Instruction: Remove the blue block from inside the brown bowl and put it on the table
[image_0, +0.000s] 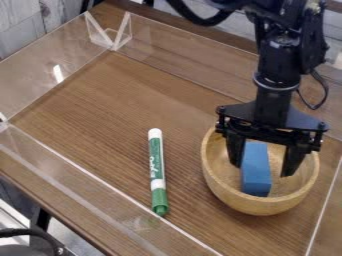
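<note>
1. The blue block (255, 168) lies inside the brown bowl (222, 181), leaning against the bowl's inner slope with its long side running from the near wall toward the far rim.
2. The gripper (271, 159) hangs pointing straight down over the bowl, its two black fingers (235, 143) spread wide apart, one on each side of the block's upper end.
3. The fingers hold nothing; a gap shows between the right-hand finger and the block, and whether the left-hand finger brushes the block cannot be told from this view.
4. The fingertips reach below the bowl's rim line, so the block's far end sits between them.
5. The bowl stands on the tabletop (120, 110) near its right edge, toward the near right corner, and the block is the only thing in it.
6. A green-and-white marker pen (156, 171) lies flat on the tabletop just beside the bowl, on its left, at a slant to the near-left edge's clear wall (54, 160).
7. Print on the pen's barrel is too small to read.
8. No other label or writing is legible.
</note>
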